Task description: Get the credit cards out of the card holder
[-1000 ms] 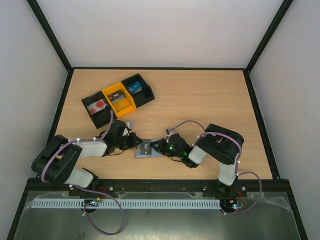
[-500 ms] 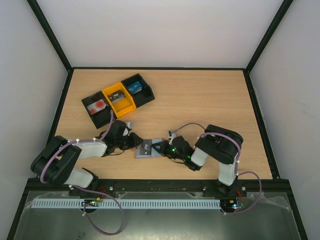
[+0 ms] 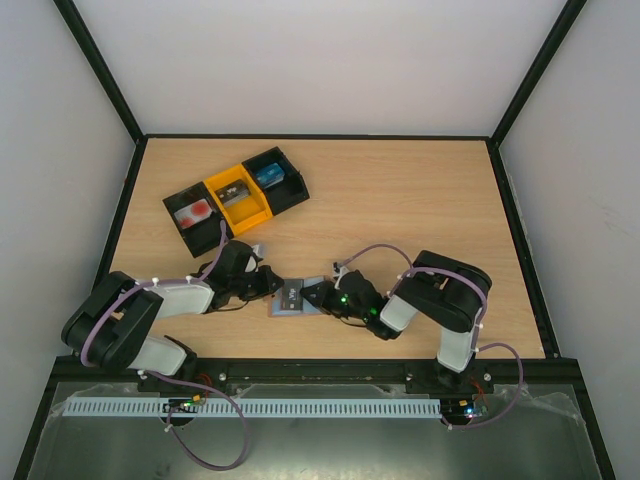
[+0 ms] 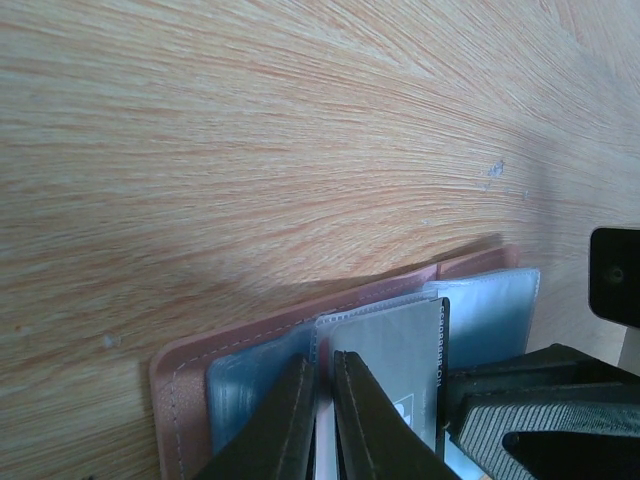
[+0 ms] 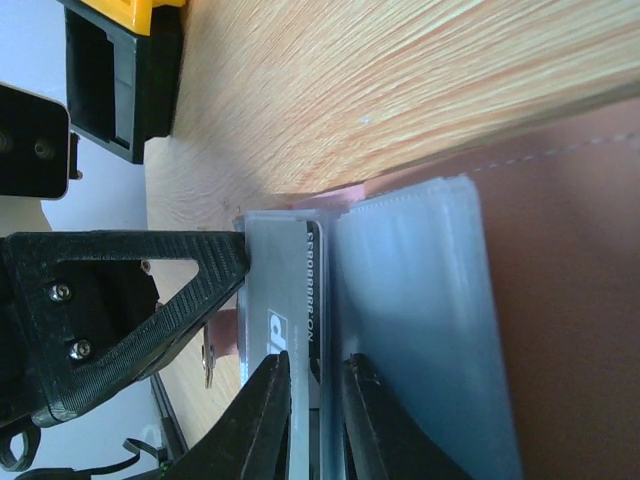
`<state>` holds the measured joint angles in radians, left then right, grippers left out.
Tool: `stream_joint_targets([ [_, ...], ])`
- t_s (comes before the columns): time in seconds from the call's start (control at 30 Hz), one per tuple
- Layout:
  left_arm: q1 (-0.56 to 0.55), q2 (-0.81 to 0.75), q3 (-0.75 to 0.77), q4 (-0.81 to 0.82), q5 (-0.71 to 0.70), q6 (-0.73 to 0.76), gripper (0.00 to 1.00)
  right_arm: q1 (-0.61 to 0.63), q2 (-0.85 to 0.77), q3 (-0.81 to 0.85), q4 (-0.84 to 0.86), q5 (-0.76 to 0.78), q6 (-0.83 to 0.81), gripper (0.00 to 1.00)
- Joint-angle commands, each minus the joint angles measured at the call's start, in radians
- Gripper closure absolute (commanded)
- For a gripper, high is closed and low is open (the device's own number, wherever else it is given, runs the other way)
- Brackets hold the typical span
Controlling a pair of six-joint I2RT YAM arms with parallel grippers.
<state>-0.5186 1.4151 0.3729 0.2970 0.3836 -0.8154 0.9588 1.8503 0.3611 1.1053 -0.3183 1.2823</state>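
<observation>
The card holder (image 3: 283, 308) lies open on the table near the front, blue-grey inside with a brownish rim (image 4: 178, 385). A dark credit card (image 3: 293, 297) with pale marks sticks partly out of its clear sleeve (image 5: 410, 330). My left gripper (image 3: 272, 288) comes from the left. In the left wrist view it (image 4: 325, 400) is shut at the card's left edge. My right gripper (image 3: 312, 296) comes from the right. In the right wrist view it (image 5: 310, 400) is part open around the card's edge (image 5: 290, 300).
A black-and-yellow three-section tray (image 3: 236, 196) with small items stands at the back left, and its corner shows in the right wrist view (image 5: 120, 80). The two grippers sit almost touching over the holder. Black frame rails edge the table.
My right gripper has slid a little left, closer over the holder and card. The left arm and the holder have hardly moved.
</observation>
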Motion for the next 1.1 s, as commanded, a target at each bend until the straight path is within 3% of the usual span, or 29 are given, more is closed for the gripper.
stream_joint_targets([
  [0.0, -0.003, 0.023, -0.037, -0.098, -0.029, 0.003, 0.92, 0.021, -0.002, 0.012, -0.166, 0.019, -0.028, 0.83],
  [0.13, -0.003, 0.022, -0.039, -0.092, -0.029, 0.002, 0.92, 0.021, 0.028, 0.015, -0.107, 0.002, -0.017, 0.85],
  [0.3, -0.003, 0.027, -0.039, -0.093, -0.029, 0.004, 0.92, 0.023, 0.038, 0.006, -0.070, 0.012, -0.009, 0.97],
  [0.63, -0.003, 0.022, -0.031, -0.102, -0.030, 0.008, 0.87, 0.022, 0.028, -0.051, 0.018, 0.025, 0.002, 0.98],
  [0.83, -0.003, 0.038, -0.036, -0.097, -0.032, 0.011, 0.93, 0.021, 0.034, -0.058, 0.047, 0.022, 0.010, 0.98],
  [1.07, -0.002, 0.036, -0.034, -0.094, -0.029, 0.008, 0.93, 0.019, 0.008, -0.081, 0.039, 0.042, 0.013, 0.98],
])
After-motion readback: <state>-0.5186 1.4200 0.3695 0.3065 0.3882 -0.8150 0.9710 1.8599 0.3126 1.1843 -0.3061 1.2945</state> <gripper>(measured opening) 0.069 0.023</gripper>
